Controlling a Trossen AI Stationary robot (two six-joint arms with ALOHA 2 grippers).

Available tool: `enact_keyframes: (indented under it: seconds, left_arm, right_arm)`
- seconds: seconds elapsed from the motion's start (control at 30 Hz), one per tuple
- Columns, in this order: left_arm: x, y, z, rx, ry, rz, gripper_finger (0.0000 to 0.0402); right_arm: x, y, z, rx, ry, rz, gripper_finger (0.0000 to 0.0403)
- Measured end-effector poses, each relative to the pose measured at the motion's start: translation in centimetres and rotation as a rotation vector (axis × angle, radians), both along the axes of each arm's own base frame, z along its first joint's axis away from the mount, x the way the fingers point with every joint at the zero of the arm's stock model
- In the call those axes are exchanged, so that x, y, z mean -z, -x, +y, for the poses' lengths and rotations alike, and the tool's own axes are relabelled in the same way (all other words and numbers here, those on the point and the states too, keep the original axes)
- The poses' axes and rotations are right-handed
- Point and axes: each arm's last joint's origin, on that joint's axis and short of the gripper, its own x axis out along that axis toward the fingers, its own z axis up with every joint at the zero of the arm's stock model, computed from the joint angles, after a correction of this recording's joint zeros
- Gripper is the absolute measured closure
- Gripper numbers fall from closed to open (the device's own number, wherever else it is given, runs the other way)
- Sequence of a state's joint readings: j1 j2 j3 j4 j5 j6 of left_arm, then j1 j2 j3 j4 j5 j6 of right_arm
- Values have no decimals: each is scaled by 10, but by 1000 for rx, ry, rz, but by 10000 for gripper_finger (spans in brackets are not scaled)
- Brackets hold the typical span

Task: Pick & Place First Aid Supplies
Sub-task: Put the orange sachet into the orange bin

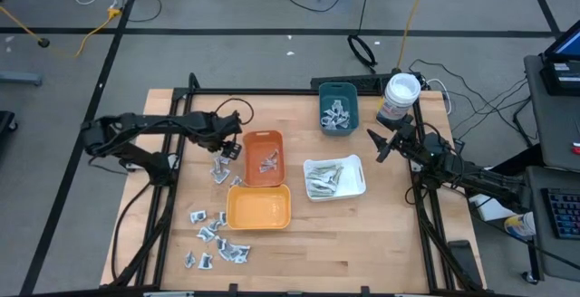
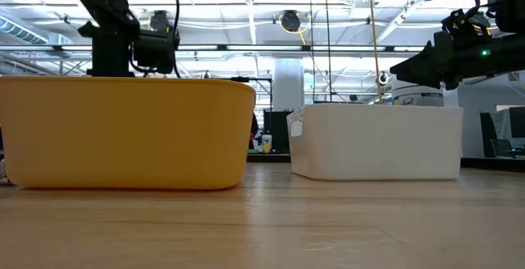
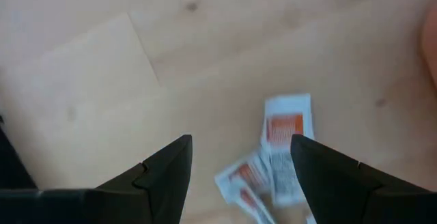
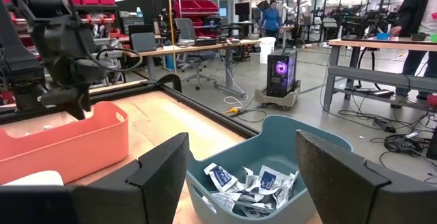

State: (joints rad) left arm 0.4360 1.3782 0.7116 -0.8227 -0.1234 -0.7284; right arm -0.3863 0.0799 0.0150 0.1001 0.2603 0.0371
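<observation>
Small first aid packets lie loose on the wooden table left of the yellow tray (image 1: 216, 238), and a few near the orange tray (image 1: 220, 172). In the left wrist view white packets with orange marks (image 3: 283, 138) lie on the wood below my left gripper (image 3: 239, 162), which is open and empty above them, beside the orange tray (image 1: 265, 158). My right gripper (image 4: 239, 162) is open and empty at the table's right, near the teal tray (image 4: 263, 183), which holds packets with blue marks. The white tray (image 1: 333, 177) holds pale strips.
A white tub with a blue label (image 1: 399, 98) stands at the far right corner. The yellow tray (image 1: 258, 208) sits near the table's middle, in front of the orange one. Bare wood lies along the near edge and right of the white tray. People stand in the room beyond the table.
</observation>
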Motion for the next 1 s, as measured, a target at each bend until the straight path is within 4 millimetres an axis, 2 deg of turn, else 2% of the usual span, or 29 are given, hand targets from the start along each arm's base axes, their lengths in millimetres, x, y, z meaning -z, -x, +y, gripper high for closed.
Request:
enact_keyframes:
  seconds: [0.23,0.47,0.6,0.87,0.93,1.0]
  left_arm:
    - [11,-2,5,61,-75,-34,147]
    - [18,0,3,90,-57,-50,155]
    - [18,1,3,108,-44,-51,208]
    - [18,0,2,124,-4,-74,373]
    - [18,0,1,135,2,-76,393]
    - [18,0,1,137,3,-75,392]
  right_arm:
    - [0,0,0,0,0,0,140]
    - [0,0,0,0,0,0,140]
    - [0,0,0,0,0,0,140]
    - [0,0,0,0,0,0,140]
    - [0,0,0,0,0,0,140]
    - [0,0,0,0,0,0,140]
